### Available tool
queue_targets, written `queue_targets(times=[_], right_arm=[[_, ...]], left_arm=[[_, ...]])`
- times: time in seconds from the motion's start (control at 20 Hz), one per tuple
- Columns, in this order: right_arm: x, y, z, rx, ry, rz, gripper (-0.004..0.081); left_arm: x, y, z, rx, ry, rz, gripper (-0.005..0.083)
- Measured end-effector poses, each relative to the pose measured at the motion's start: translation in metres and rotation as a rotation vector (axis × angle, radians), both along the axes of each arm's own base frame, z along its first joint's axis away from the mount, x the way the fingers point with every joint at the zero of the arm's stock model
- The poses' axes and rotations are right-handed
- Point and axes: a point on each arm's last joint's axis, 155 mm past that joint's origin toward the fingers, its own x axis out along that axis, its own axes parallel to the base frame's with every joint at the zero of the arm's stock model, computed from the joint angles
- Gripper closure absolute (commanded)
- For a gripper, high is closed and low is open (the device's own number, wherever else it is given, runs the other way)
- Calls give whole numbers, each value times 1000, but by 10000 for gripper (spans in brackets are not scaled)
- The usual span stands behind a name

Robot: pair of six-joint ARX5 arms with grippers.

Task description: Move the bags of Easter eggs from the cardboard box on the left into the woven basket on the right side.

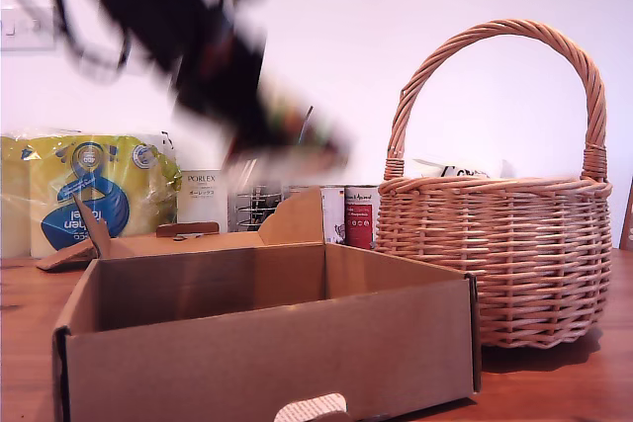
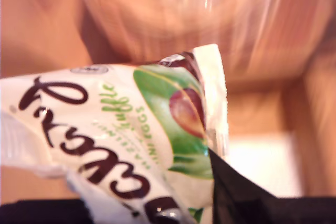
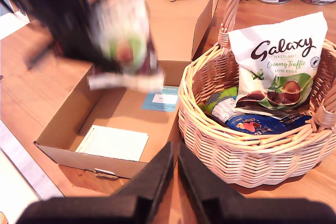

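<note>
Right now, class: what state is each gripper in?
My first gripper: shut on a Galaxy bag.
My second gripper: shut, holding nothing.

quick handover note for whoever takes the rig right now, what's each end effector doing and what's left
My first gripper: end effector shut on a white-green Galaxy bag, carried above the cardboard box; motion blur.
My second gripper: end effector shut, empty, hovering by the woven basket.
Done: the basket holds another Galaxy bag, a blue bag and a partly hidden pouch.
The box shows only paper sheets, no bags.
Left: drop the carried bag into the basket.
</note>
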Motion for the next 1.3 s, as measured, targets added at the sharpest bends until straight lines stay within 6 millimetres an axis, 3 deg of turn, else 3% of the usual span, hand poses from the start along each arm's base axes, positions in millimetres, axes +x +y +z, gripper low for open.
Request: queue_targets(times=[0.15,0.3,0.6,0.9,1.15,1.2,1.25,1.3], right_arm=[[0,0,0,0,0,0,783],[0,0,0,0,1,0,783],[-1,0,-2,-2,9,0,783],[-1,0,-2,-3,10,0,783],[-1,0,-2,-2,10,0,783],[-1,0,-2,-2,9,0,783],[-1,0,-2,-2,9,0,783],[-1,0,-2,-2,9,0,783]], left_arm=[[-1,-40,51,-181,-70,-19,631],[-6,-78,63,-285,-92,-48,631],[10,-128,45,-361,-140,-6,631],[40,-142,20,-383,-172,119,631],[36,-151,24,-397,-199,123,615],[36,-151,26,-403,-203,122,483],[37,-152,29,-416,-212,122,264],[35,-156,33,-431,-220,115,108]])
